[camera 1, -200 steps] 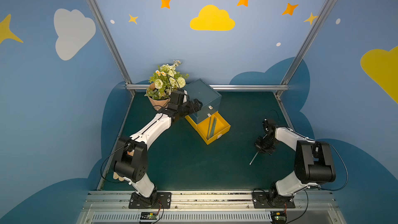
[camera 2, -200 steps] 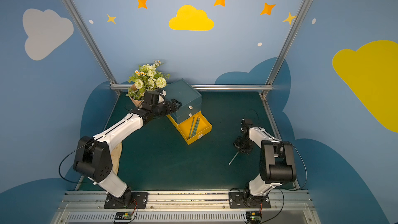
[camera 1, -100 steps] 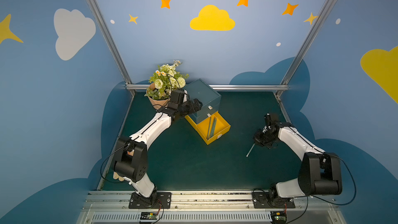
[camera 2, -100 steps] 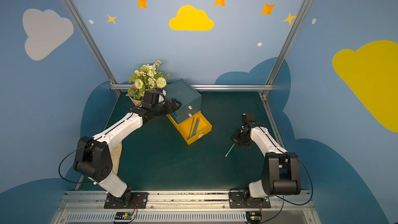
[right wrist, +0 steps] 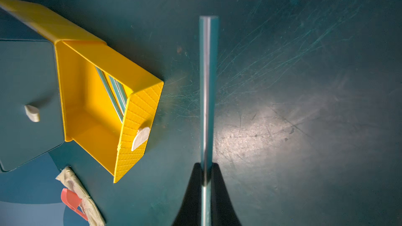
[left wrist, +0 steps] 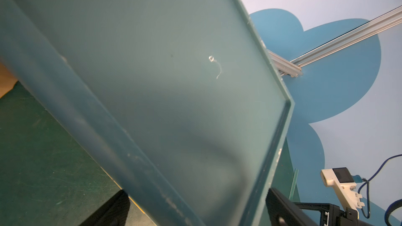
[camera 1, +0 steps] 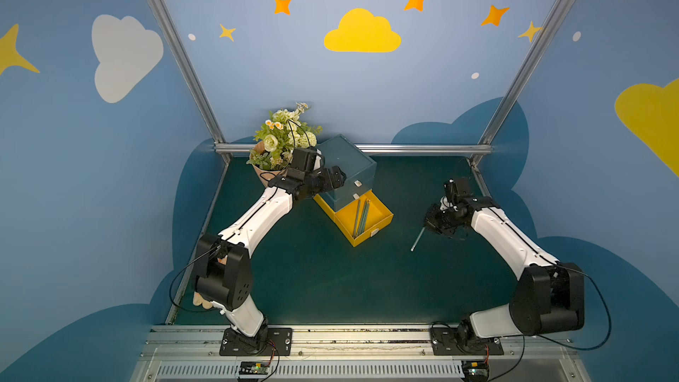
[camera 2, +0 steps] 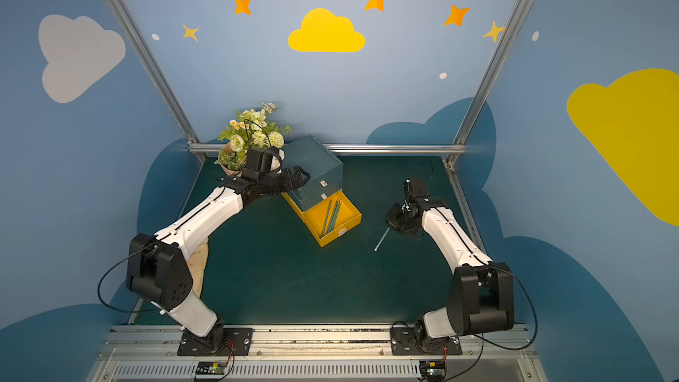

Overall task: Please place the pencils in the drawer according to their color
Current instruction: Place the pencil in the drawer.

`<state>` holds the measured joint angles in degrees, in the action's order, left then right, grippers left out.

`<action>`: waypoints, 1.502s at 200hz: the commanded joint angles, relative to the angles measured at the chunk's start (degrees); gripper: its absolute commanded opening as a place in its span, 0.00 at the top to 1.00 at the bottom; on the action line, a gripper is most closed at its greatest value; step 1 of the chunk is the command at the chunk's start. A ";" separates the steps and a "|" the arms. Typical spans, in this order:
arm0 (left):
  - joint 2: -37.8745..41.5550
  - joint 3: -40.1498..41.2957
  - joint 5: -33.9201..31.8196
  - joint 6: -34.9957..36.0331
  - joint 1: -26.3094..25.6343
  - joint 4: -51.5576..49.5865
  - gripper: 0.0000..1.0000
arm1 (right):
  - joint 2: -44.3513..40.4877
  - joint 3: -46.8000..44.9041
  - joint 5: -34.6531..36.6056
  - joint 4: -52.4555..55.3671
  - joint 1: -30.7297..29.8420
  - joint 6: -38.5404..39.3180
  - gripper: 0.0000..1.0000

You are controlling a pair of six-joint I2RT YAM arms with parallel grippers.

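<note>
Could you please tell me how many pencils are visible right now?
4: three pencils lie side by side in the open yellow drawer; one is clamped in the right gripper over the mat. Others may be hidden.

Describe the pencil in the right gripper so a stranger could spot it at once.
Find the teal cabinet with its yellow drawer pulled open. Right of it, the right gripper pinches a grey-green pencil. Unlike the matching pencils lying in the drawer, it slants down over the mat.

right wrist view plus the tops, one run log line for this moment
right gripper: shut on grey-green pencil, outside drawer | yellow drawer: open, pencils inside | left gripper: at cabinet, grip unclear
</note>
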<state>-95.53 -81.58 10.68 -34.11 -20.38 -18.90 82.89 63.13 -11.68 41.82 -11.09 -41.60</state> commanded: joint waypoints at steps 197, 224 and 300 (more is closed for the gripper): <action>20.40 13.25 -2.06 -0.77 1.03 1.41 0.00 | 30.70 33.16 6.23 -6.80 -19.39 -7.00 1.00; 21.17 13.82 -2.06 -0.79 1.70 0.98 0.00 | 33.30 33.64 6.22 -7.41 -20.86 -7.65 1.00; 20.47 13.58 -1.21 -1.05 2.66 1.37 0.00 | 36.89 32.58 3.23 -8.08 -25.07 -8.32 0.98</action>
<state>-75.31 -67.77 9.21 -35.00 -18.04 -17.69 118.41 95.57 -7.07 34.54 -35.38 -49.60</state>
